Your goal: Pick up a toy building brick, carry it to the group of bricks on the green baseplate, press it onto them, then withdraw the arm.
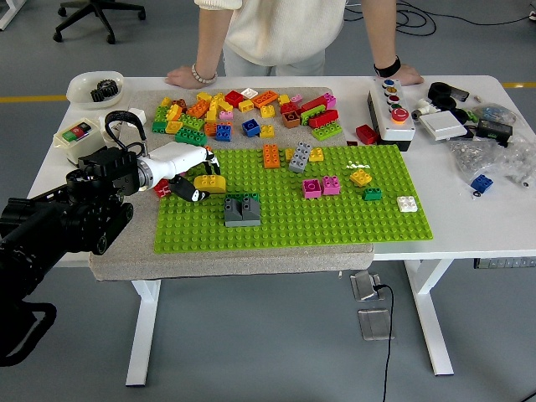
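Yellow brick (209, 182) sits at the green baseplate (285, 219)'s left edge, right under the left robot hand (191, 172) — fingers curled around it, apparently grasping. Long axis runs approx left-right. Grey brick group (242, 209) lies just right and nearer — short carry. Right arm not visible.

The green baseplate (335, 219) is lying mostly bare along its near half, so a hand is having free room there. At 12 o'clock from the plate the loose brick pile (243, 110) is blocking the way. On the plate, the dark grey brick (241, 209) is standing at 9 o'clock, the pink bricks (322, 186) in the middle, the white brick (407, 203) at 3 o'clock. The person's hands (186, 77) are resting on the far table edge
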`<action>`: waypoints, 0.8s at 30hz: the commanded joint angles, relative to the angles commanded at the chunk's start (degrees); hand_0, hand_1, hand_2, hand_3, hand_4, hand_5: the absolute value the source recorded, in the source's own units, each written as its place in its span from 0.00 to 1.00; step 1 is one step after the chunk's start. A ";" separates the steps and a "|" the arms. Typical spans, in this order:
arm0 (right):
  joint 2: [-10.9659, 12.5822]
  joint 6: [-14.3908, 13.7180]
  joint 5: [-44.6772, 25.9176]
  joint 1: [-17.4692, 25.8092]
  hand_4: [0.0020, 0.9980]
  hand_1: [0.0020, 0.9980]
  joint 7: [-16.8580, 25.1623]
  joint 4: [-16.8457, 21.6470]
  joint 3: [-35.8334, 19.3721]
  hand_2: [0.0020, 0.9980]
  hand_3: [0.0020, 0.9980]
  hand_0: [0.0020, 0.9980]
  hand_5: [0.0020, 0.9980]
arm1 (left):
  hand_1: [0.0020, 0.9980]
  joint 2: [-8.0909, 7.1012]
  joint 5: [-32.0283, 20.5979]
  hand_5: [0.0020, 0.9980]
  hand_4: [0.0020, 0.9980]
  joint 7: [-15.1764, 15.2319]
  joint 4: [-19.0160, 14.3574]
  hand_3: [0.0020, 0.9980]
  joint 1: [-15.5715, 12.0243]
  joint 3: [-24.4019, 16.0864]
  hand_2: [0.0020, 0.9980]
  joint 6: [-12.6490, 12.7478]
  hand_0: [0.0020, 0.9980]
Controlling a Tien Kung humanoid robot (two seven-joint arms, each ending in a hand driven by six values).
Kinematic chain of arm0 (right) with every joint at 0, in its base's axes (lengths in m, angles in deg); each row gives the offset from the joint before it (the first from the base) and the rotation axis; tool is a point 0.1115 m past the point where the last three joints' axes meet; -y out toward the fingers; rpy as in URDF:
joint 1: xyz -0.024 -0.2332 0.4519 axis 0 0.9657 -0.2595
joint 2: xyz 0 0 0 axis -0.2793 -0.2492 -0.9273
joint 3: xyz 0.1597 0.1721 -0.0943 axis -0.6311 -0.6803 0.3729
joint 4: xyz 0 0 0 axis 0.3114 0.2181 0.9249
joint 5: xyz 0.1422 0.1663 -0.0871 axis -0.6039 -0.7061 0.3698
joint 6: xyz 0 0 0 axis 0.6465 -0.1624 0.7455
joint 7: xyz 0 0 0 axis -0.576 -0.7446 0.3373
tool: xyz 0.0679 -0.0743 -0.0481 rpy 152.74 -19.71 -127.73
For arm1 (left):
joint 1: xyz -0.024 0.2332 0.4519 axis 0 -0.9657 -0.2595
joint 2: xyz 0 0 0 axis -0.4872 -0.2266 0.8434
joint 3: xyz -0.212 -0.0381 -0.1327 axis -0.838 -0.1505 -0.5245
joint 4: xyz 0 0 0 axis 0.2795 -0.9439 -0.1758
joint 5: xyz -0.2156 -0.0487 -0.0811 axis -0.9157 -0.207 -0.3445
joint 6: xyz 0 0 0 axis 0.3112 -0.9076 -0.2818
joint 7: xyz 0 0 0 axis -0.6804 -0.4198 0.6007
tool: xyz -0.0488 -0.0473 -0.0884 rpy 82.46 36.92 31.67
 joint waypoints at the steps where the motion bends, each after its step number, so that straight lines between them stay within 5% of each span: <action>1: 0.00 0.01 -0.01 -0.01 0.82 0.64 0.00 0.00 0.02 0.68 0.61 0.74 0.53 | 0.79 0.05 -0.28 0.12 0.66 0.04 0.03 0.62 -0.01 0.09 0.64 0.09 0.83; 16: -0.05 -0.03 -0.14 -0.02 0.82 0.63 0.05 0.00 0.00 0.68 0.61 0.74 0.53 | 0.75 0.41 -2.70 0.04 0.53 0.02 0.73 0.56 -0.34 2.22 0.59 0.87 0.77; 17: -0.05 -0.04 -0.15 -0.03 0.82 0.63 0.06 0.00 0.00 0.68 0.61 0.74 0.53 | 0.70 0.41 -2.92 0.00 0.41 0.05 0.78 0.54 -0.39 2.47 0.56 0.92 0.69; 24: 0.00 -0.08 -0.19 0.02 0.82 0.63 0.02 0.00 -0.16 0.68 0.61 0.74 0.53 | 0.64 0.51 -2.60 0.00 0.35 0.56 0.71 0.53 -0.44 1.08 0.54 1.57 0.63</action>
